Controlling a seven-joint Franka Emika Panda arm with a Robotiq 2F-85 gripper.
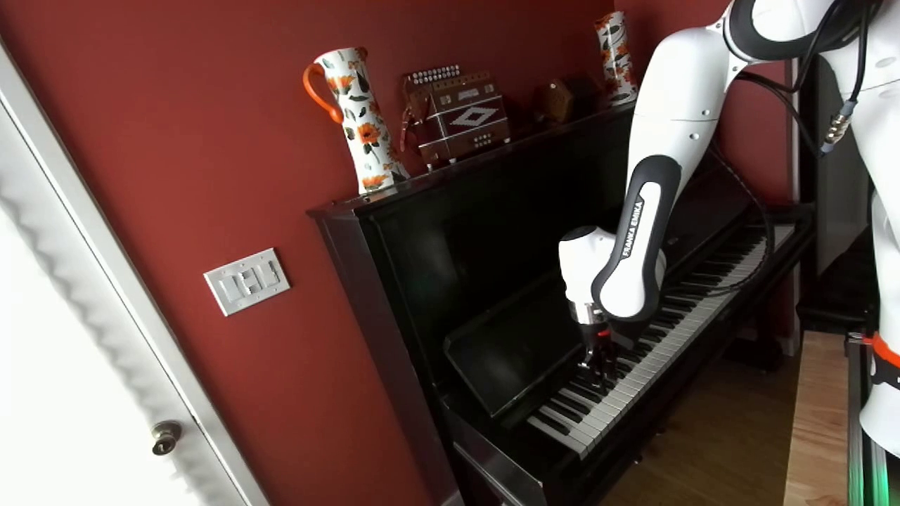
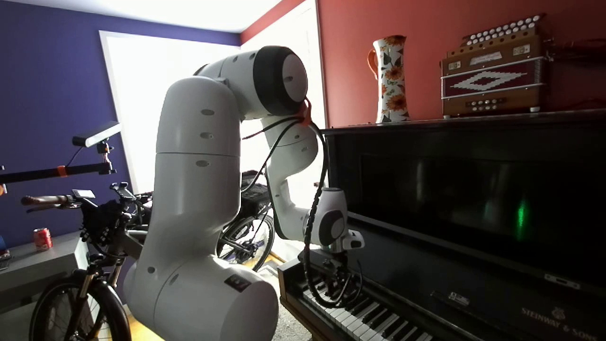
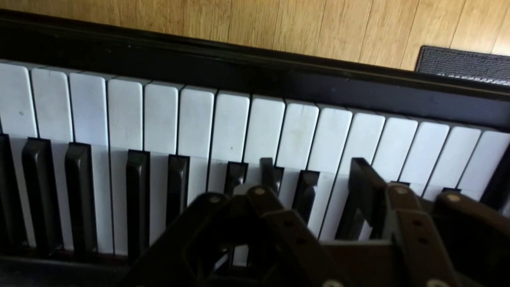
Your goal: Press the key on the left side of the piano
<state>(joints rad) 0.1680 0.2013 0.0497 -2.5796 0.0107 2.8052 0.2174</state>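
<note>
Many oblong keys (image 3: pixel 196 119), glossy piano (image 1: pixel 478 239), spread hand (image 3: pixel 313 167)

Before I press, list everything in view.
piano: one, black, against red wall
floral vessels: two, multicoloured, atop piano
accordion: one, brown, between vessels
unclear object: one, brown, beside accordion
switch plate: one, white, red wall
door: one, white, near switch plate
bicycle: at least one, grey-black, before blue wall
can: one, red, on desk
device: one, black-white, on boom
mat: one, grey, on floor
arm: one, white, partly over piano
gripper: one, black, open over keys
</note>
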